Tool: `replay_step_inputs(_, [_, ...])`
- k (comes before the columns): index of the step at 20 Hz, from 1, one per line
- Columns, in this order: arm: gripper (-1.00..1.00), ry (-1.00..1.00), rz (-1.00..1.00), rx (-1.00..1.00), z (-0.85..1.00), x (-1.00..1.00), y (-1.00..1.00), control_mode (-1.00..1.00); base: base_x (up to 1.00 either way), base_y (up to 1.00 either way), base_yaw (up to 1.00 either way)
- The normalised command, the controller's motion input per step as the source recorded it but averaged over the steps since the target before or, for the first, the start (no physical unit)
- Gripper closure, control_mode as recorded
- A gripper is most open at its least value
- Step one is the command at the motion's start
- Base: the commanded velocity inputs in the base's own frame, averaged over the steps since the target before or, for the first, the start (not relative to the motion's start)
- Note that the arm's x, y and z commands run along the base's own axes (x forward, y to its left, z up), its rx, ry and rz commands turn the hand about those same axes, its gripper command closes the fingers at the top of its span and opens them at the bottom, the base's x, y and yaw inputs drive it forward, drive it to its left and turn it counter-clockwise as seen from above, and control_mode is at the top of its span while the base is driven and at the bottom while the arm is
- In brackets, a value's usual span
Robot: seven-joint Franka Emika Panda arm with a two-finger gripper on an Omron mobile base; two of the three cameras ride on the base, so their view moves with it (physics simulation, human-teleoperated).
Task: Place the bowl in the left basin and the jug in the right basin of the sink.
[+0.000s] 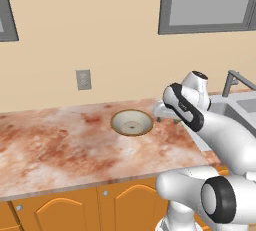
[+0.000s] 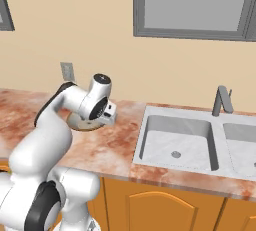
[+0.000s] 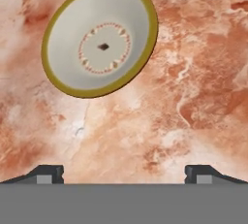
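Sitting upright on the counter (image 1: 60, 145) — the bowl (image 3: 100, 39), holding nothing.

Marbled reddish counter (image 1: 60, 145), bowl (image 1: 131, 123) on it, sink (image 2: 150, 112) set in at rt

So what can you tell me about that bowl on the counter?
The bowl is wide, shallow and round, pale cream inside with a tan rim. A ring of little reddish marks circles a small dark spot at its centre. It looks like glazed pottery. It sits upright and empty on the reddish marbled counter, left of the sink. Nothing else touches it. The open gripper hangs above the counter just beside it.
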Motion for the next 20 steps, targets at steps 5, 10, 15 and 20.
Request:
replay_step_inputs(5, [-1.0, 0.0, -0.01, 0.04, -0.31, 0.45, 0.0, -1.0, 0.0, 0.0, 0.0])
replay_step_inputs(10, [-1.0, 0.0, -0.03, 0.03, -0.32, 0.49, 0.0, -1.0, 0.0, 0.0, 0.0])
replay_step_inputs(15, [-1.0, 0.0, -0.02, 0.05, -0.28, 0.41, 0.0, -1.0, 0.0, 0.0, 0.0])
replay_step_inputs(20, [-1.0, 0.0, -0.01, 0.05, -0.28, 0.39, 0.0, -1.0, 0.0, 0.0, 0.0])
